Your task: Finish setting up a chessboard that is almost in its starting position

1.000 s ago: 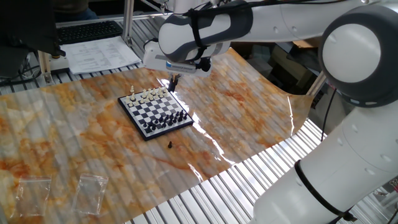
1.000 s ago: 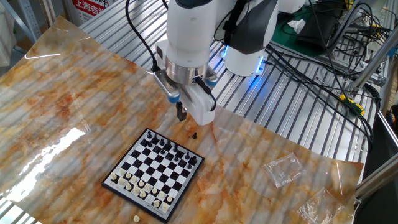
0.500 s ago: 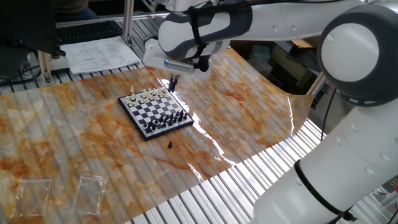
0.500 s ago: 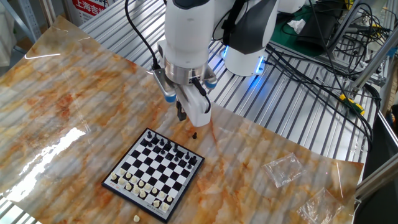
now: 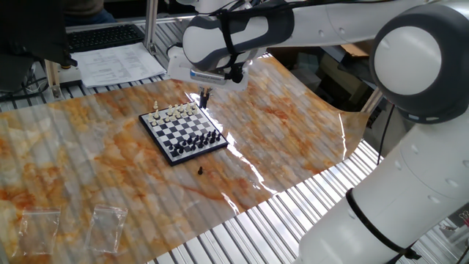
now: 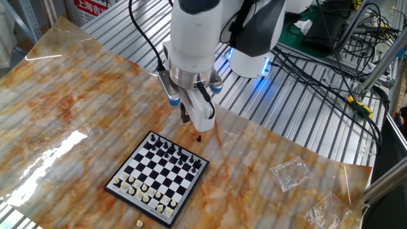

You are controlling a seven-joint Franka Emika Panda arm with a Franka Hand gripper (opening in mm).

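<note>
The chessboard (image 5: 183, 133) lies on the marbled sheet, with cream pieces along its far edge and black pieces along its near edge. It also shows in the other fixed view (image 6: 158, 177). One black piece (image 5: 199, 170) stands off the board on the sheet, also in the other fixed view (image 6: 198, 137). One cream piece (image 5: 156, 105) stands off the board beyond the cream edge, also in the other fixed view (image 6: 140, 223). My gripper (image 5: 204, 95) hangs in the air above the board area, fingers close together, nothing visible between them. It also shows in the other fixed view (image 6: 185, 116).
Two clear plastic bags (image 5: 108, 224) lie at the sheet's near left, also in the other fixed view (image 6: 289, 173). A keyboard (image 5: 106, 37) and papers (image 5: 117, 64) sit beyond the sheet. The sheet curls up at one edge (image 5: 352, 125). Cables (image 6: 331, 70) hang behind the arm base.
The wrist has shifted and turned very slightly. The board and the loose pieces have not moved.
</note>
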